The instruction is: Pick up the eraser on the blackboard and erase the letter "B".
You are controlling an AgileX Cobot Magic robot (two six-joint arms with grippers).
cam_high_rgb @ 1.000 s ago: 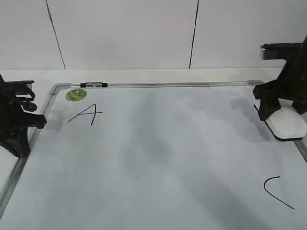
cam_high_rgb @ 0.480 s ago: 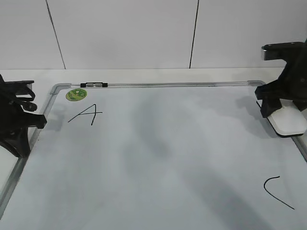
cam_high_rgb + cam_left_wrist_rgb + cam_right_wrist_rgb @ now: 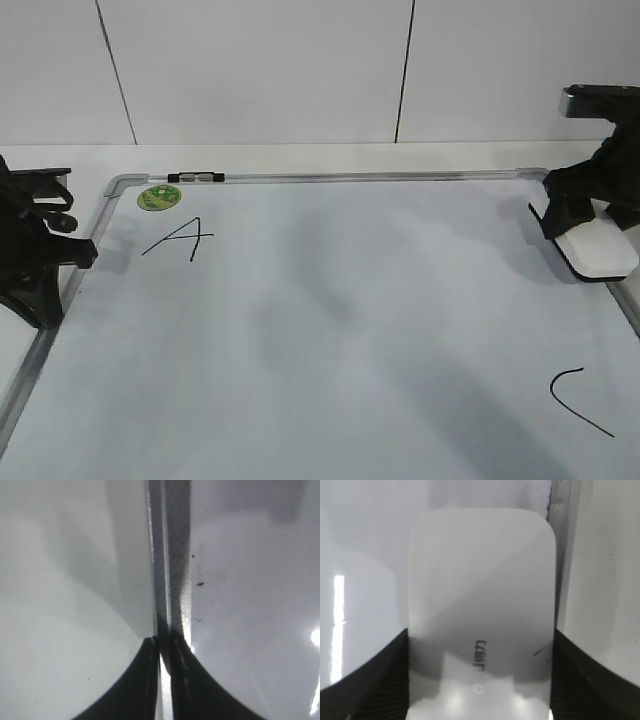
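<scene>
Right wrist view — right pincer (image 3: pixel 480 680) straddles eraser (image 3: pixel 481 610) | blackboard (image 3: pixel 330 330)

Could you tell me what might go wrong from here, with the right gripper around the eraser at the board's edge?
1. The eraser sits right beside the board's frame; if the right gripper shifts sideways, it could catch on the frame.
2. No "B" shows on the board, only the "A" and "C"; further wiping could smear those instead.
</scene>
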